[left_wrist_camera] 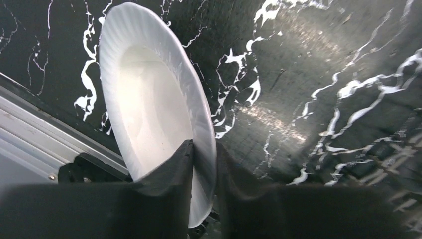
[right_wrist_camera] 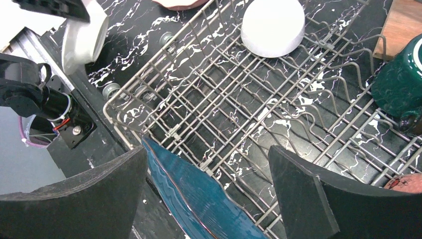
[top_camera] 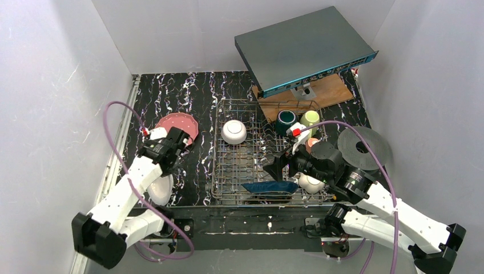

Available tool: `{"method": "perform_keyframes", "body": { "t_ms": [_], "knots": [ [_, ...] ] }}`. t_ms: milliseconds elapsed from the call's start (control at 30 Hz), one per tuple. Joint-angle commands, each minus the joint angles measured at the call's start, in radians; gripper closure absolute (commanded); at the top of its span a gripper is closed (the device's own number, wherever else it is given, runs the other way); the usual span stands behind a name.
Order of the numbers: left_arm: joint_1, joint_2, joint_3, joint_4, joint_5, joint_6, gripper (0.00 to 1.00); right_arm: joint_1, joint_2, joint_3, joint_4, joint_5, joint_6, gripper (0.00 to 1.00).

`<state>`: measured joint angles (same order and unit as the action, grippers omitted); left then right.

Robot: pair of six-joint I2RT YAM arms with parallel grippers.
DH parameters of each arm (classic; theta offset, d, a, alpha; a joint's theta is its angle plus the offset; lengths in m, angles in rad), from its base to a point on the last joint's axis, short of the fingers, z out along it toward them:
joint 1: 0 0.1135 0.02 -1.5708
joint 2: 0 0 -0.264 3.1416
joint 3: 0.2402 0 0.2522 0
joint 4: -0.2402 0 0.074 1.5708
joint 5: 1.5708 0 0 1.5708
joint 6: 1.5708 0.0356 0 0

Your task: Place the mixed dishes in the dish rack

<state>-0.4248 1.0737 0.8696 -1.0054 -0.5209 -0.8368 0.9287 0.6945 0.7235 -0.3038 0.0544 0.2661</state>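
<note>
the left pincer (left_wrist_camera: 203,155) is clamped on the rim of the cream plate (left_wrist_camera: 149,99), held on edge over the near left surface (top_camera: 200,91); the dish rack (top_camera: 245,165) lies to its right. the right pincer (right_wrist_camera: 206,154) gapes wide over the rack's near side, holding nothing

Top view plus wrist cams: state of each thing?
White plate: on edge, gripped at rim.
Left fingers: shut on the plate.
Right fingers: open above rack.
Blue plate: in rack, leaning on edge.
White bowl: in rack, upside down.
Teal mug: in rack, upside down.
Green mug: in rack, upside down.
Pink plate: flat on table.
</note>
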Motion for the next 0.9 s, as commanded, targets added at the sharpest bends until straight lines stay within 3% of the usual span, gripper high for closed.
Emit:
{"method": "perform_keyframes", "body": {
  "t_ms": [0, 300, 533, 867],
  "knots": [
    [0.006, -0.122, 0.063, -0.059, -0.012, -0.019, 1.00, -0.004, 0.011, 0.024, 0.062, -0.029, 0.018, 0.02],
    [0.008, -0.236, 0.136, -0.097, -0.006, -0.032, 1.00, -0.004, 0.042, 0.035, 0.050, -0.042, 0.032, 0.02],
    [0.009, -0.260, 0.327, -0.174, 0.017, -0.082, 1.00, 0.005, 0.138, 0.096, 0.043, -0.072, 0.068, 0.02],
    [0.009, -0.254, 0.551, -0.183, 0.171, -0.289, 1.00, 0.250, 0.447, 0.373, 0.047, 0.186, 0.079, 0.00]
  ]
}}
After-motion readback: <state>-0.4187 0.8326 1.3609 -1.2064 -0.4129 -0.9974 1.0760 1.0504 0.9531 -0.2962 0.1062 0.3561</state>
